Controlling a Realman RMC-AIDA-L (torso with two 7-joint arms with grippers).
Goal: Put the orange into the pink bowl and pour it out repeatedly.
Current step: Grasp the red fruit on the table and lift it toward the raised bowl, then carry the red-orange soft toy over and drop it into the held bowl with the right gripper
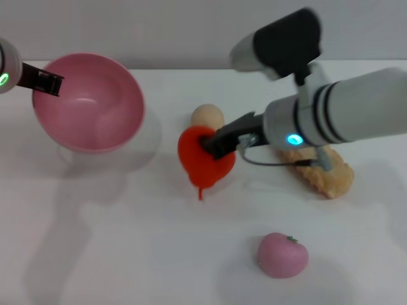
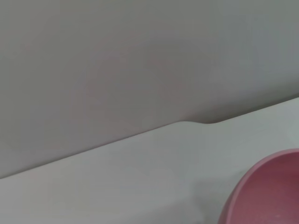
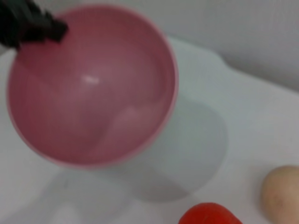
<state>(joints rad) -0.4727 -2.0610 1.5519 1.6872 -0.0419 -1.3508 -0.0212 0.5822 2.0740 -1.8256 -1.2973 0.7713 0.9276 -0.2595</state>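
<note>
The bright orange-red, squishy toy orange (image 1: 205, 160) hung clear of the white bench (image 1: 127, 241), clenched in the jaws of the right gripper (image 1: 213, 145), its pointed stem nub drooping downward and its shadow falling on the bench below; in the right wrist view only a sliver of the fruit (image 3: 210, 214) showed at the frame's edge. Just behind the orange sat a small beige ball (image 1: 207, 116), resting on the bench. To the robot's left, well apart from the fruit, the round, deep, plain pink plastic bowl (image 1: 89, 101) was held raised and tilted, its opening turned toward the orange, with nothing inside it. The left gripper (image 1: 48, 82) had its dark jaws clamped on the bowl's rim on the side far from the orange; the left wrist view caught only a curve of the bowl's pink wall (image 2: 266, 191). Under the right arm lay a lumpy tan bread-like toy (image 1: 324, 171), and nearer the robot a small pink peach-like toy (image 1: 282, 255) rested on the bench.
</note>
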